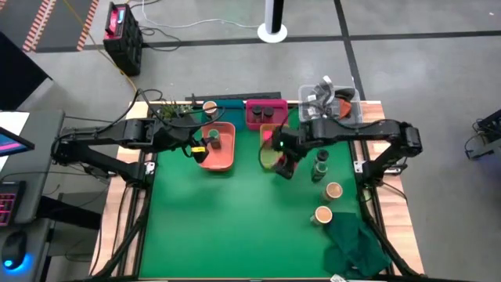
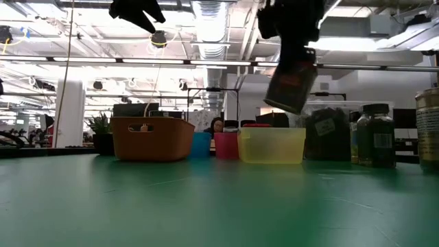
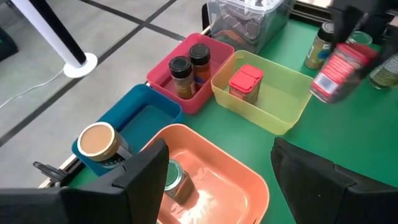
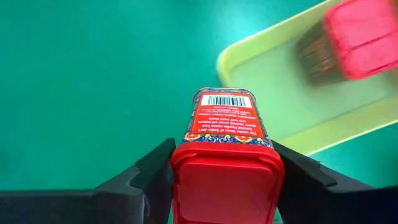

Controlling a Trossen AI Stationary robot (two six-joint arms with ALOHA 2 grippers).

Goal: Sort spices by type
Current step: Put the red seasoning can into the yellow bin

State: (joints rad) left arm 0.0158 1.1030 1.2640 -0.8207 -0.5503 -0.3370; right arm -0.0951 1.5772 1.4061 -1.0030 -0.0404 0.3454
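My right gripper is shut on a spice box with a red lid, held in the air by the yellow tray's near edge. A second red-lidded box lies in that tray. Two black bottles stand in the pink tray. A tan-topped jar stands in the blue tray. A green-topped jar lies in the orange tray. My left gripper hovers open above the orange tray, holding nothing. My right gripper pinches the box's red lid end between its two fingers, one on each side. The fingers come from above, slanting down. The box hangs below them, tilted, its barcode end lowest, lifted clear of table and tray.
A green-topped jar and two tan-topped jars stand on the green mat at the right. A dark green cloth lies near the right front corner. A clear box of clutter stands at the far right.
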